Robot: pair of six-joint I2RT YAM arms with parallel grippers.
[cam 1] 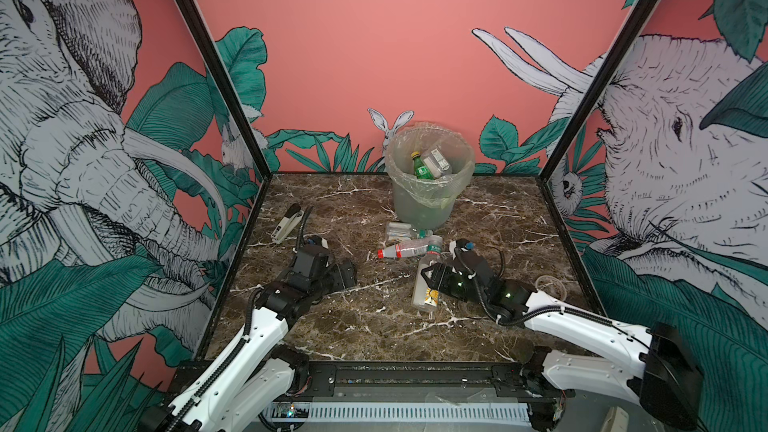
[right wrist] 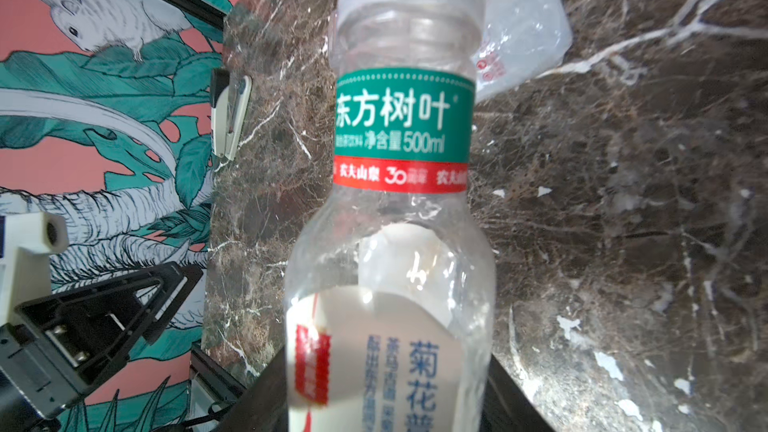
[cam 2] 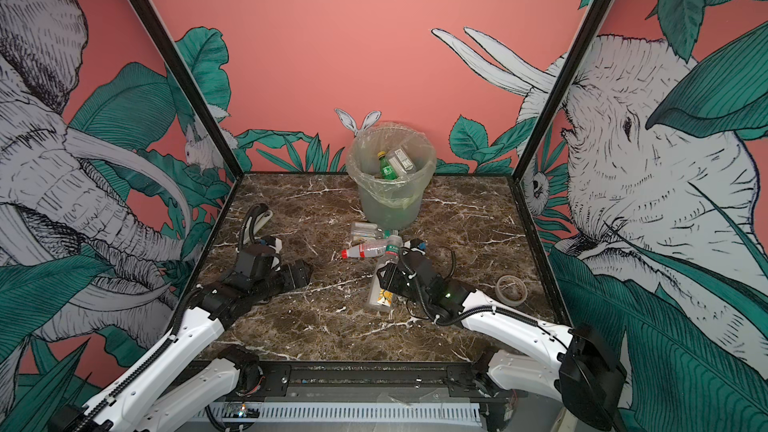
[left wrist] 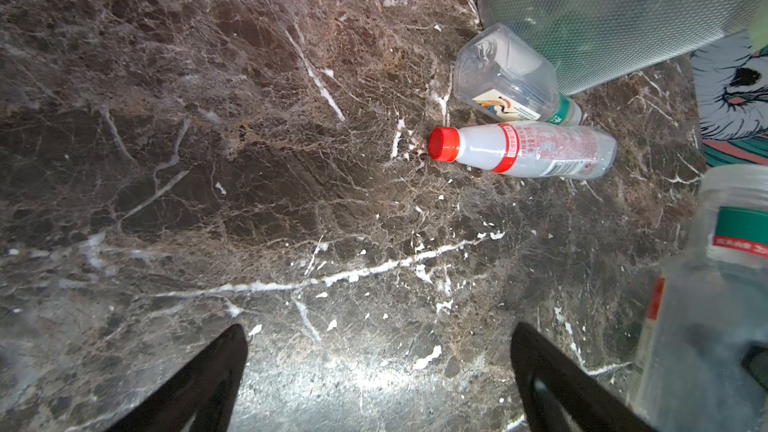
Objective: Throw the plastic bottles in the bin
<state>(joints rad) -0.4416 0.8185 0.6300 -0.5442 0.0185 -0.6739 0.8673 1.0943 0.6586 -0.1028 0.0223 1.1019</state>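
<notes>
tea bottle [right wrist: 407, 201] gripped, clear bottles [cam 1: 401, 249] before bin [cam 1: 419, 209], green bottle [cam 1: 422, 168] inside

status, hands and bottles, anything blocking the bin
Left hand open, empty, over table. Right hand shut on green-label bottle. Red-cap bottle and square bottle lie before the bin, other bottles inside; mouth unblocked.

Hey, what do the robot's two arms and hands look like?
Both arms have white shells on the long links, left arm and right arm, with black joints and black ribbed cables clipped alongside. The left hand and right hand are black with wedge-shaped fingers. Small green lights glow on the right arm.
</notes>
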